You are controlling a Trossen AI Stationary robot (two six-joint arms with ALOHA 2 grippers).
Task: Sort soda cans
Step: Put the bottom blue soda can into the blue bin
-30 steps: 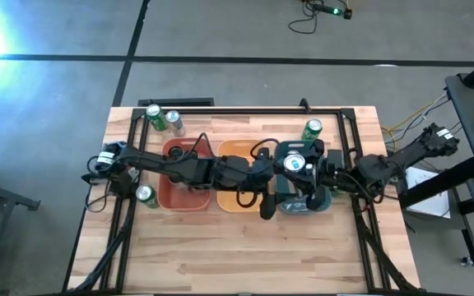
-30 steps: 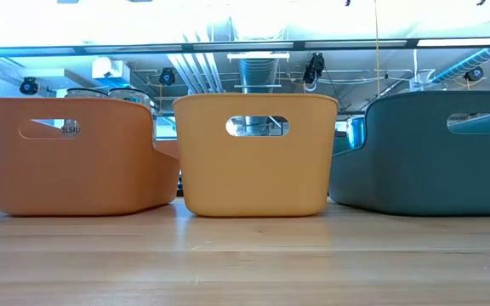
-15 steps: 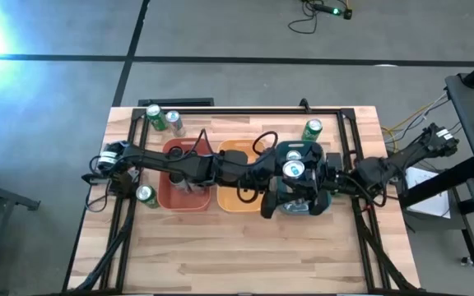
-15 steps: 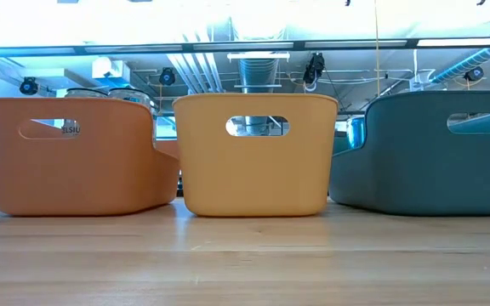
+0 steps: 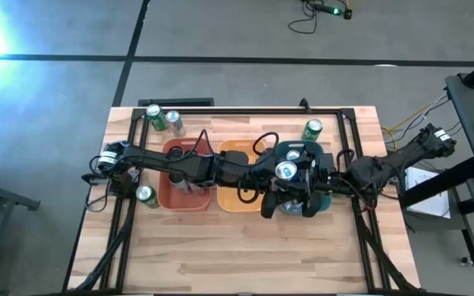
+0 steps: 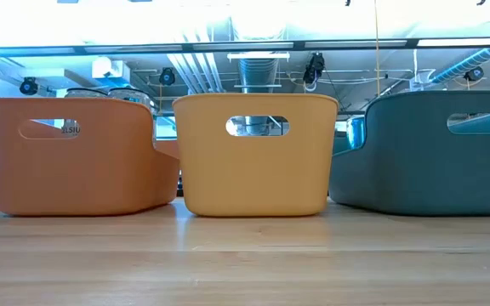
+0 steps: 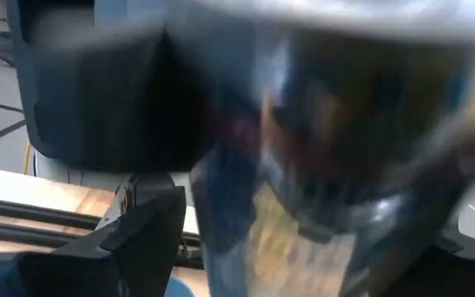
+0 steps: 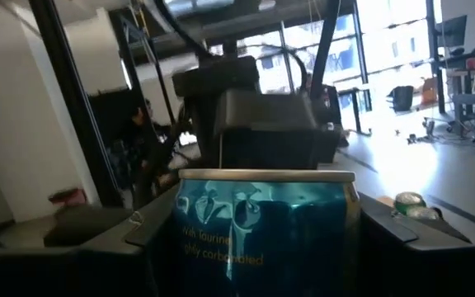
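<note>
My right gripper [image 5: 296,174] is shut on a teal-blue soda can [image 8: 266,231] with a silver top [image 5: 285,170], above the left part of the teal bin [image 5: 323,197]. My left gripper [image 5: 263,177] reaches over the orange bin [image 5: 235,156] and faces that can, which fills the left wrist view as a blur [image 7: 320,165]. Loose cans stand upright on the table: a green one [image 5: 312,129] at the far right, a green one [image 5: 153,114] and a silver one [image 5: 173,123] at the far left, and a green one [image 5: 145,194] by the red bin [image 5: 175,200]. My right gripper pinches the can's side walls [image 8: 190,239] between its two fingers [image 8: 151,227], below the top rim. The fingers come level from the table's right side. The can stands upright in the hold, lifted clear over the teal bin.
The three bins stand side by side across the table's middle [image 6: 75,153] [image 6: 255,153] [image 6: 432,153]. Can tops [image 6: 100,92] show above the red bin's rim. A dark rail frame [image 5: 245,108] runs along the far edge and both sides. Bare wood [image 5: 237,255] lies toward the near edge.
My right gripper has carried the can a little toward the table's left edge, closer to my left gripper, with the can staying upright and lifted.
</note>
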